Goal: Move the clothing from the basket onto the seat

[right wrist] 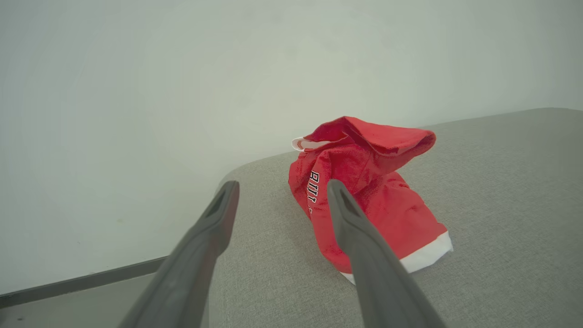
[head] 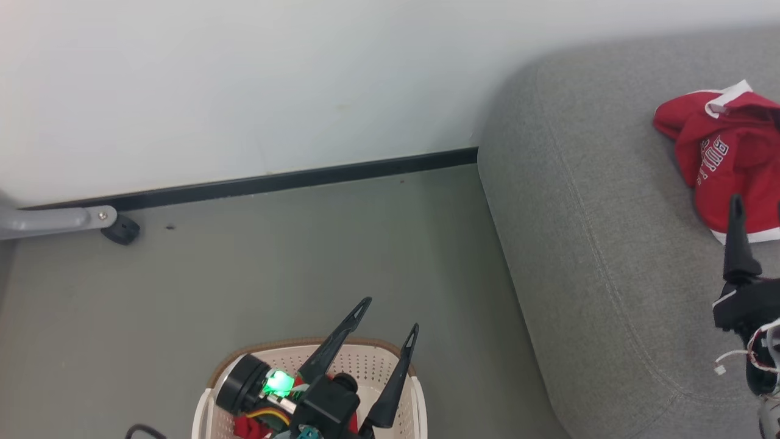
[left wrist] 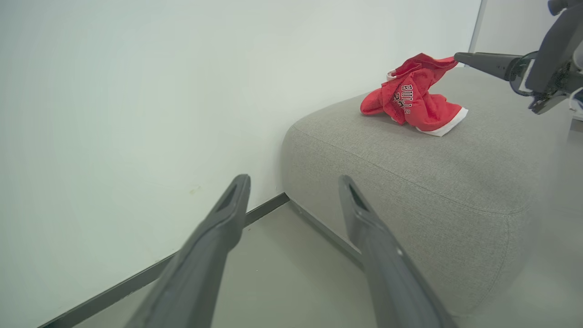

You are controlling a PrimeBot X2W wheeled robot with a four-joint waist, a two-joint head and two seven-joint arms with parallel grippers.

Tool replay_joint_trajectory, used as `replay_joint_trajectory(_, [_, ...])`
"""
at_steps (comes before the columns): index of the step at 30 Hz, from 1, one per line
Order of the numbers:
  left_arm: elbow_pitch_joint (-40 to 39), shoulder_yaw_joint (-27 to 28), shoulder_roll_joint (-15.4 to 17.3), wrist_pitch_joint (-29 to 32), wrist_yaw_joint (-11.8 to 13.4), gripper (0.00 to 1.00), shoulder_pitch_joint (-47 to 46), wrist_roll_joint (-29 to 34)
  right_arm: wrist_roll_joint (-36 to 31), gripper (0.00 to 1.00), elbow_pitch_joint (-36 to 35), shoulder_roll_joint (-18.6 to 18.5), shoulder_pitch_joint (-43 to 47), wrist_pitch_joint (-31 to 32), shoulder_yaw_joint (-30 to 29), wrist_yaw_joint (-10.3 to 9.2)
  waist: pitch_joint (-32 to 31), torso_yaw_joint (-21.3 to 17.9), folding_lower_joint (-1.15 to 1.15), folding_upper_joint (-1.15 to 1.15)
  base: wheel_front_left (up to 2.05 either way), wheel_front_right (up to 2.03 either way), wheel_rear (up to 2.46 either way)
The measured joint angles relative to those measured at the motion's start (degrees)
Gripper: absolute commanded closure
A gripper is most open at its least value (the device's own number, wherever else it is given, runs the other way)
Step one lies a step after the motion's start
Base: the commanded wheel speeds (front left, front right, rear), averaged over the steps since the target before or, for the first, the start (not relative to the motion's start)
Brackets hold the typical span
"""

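While one red garment point(head: 725, 158) lies crumpled on the grey seat point(head: 585, 256) near the wall point(head: 244, 73), the right gripper point(right wrist: 282, 183) hovers just before it, fingers spread and empty; the left gripper point(head: 390, 314), likewise wide open, hangs above the basket point(head: 365, 361), where more red clothing point(head: 248, 427) lies.

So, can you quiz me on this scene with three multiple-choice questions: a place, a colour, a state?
1. What colour is the basket rim? A brown. B blue. C black.
2. Where does the lettered red garment lie? A in the basket. B on the floor. C on the grey seat.
3. How is the left gripper? A shut on cloth. B open and empty. C shut and empty.
Answers: 1 A, the head view shows a brown band atop the cream wall. 2 C, it sits crumpled on the seat. 3 B, its two fingers stand apart, holding nothing.
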Motion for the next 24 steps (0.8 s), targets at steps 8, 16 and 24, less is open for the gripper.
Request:
replay_joint_trajectory(8, [0.12, 3.21, 0.31, -0.02, 0.91, 0.0, 5.56, -2.04, -2.1, 0.0, -8.94, 2.61, 10.0, 0.0, 1.07, -0.8, -5.56, 0.45, 0.0, 0.0, 0.0, 0.0, 0.0])
replay_joint_trajectory(16, [0.48, 7.55, 0.31, -0.19, 1.38, 0.0, 10.09, -3.0, -3.26, 0.0, -16.71, 5.52, 19.03, 0.0, 1.83, -1.63, -9.81, 1.36, 0.01, 0.0, 0.0, 0.0, 0.0])
replay_joint_trajectory(24, [2.25, 15.06, 0.05, -0.19, 1.4, 0.0, 14.44, -3.22, -4.2, 0.0, -22.46, 7.48, 25.13, 0.0, 3.39, -2.18, -12.64, 2.72, 0.01, 0.0, 0.0, 0.0, 0.0])
